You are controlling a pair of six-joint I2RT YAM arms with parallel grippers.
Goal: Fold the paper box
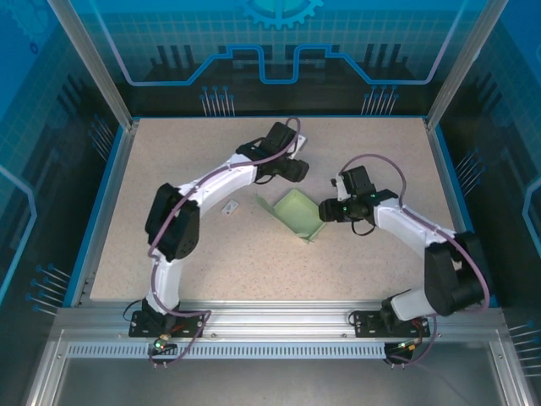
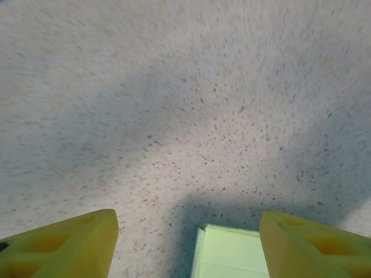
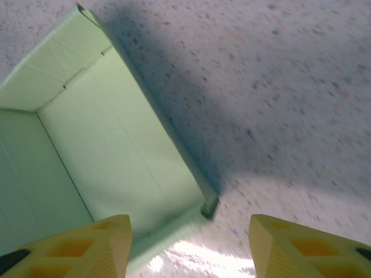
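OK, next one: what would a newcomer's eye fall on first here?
The mint-green paper box, half-formed with its walls raised, sits near the middle of the table. The left gripper hovers at its far side and the right gripper at its right, both open. A tiny white scrap lies left of the box.

The paper box (image 3: 104, 150), pale mint-green card with its creased walls raised, lies in the left and upper left of the frame. Its inside faces the camera and one corner sits at lower centre. The right end effector (image 3: 188, 252) has yellow fingertips (image 3: 87, 246) spread apart at the bottom edge, gripping nothing. The speckled bench (image 3: 290, 87) lies partly in shadow on the right.
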